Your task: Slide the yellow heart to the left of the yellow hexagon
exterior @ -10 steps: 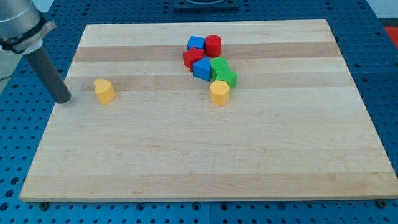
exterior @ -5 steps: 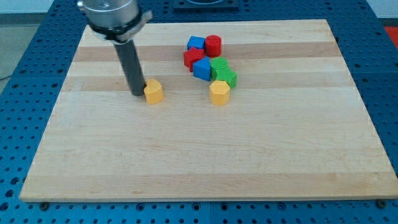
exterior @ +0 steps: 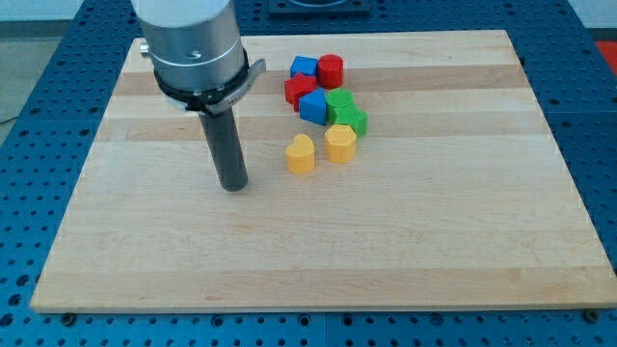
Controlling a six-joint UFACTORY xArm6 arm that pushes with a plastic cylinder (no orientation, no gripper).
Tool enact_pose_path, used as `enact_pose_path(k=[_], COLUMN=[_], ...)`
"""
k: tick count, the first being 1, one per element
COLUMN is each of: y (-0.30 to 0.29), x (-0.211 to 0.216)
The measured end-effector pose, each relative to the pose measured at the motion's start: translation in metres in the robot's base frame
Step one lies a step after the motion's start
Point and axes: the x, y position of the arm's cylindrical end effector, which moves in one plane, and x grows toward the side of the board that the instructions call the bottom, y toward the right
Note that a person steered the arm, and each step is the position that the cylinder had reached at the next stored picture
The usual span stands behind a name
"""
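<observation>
The yellow heart (exterior: 301, 154) lies on the wooden board (exterior: 318, 251), just to the left of the yellow hexagon (exterior: 340, 144), with a small gap between them. My tip (exterior: 232, 185) rests on the board to the left of the heart and a little toward the view's bottom, clear of it and touching no block.
Above the yellow hexagon sits a tight cluster: two green blocks (exterior: 345, 112), a blue block (exterior: 313, 107), a red block (exterior: 298, 89), a second blue block (exterior: 304, 67) and a red cylinder (exterior: 331, 69). A blue perforated table (exterior: 598, 145) surrounds the board.
The yellow heart has slid to the right, from the board's left part to just beside the yellow hexagon. My tip followed it rightward and now stands back from it.
</observation>
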Motion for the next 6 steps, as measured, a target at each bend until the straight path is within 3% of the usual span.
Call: enact_pose_path(k=[3,5,6], y=[0.067,0.072,0.060], x=[-0.018,-0.013,0.009])
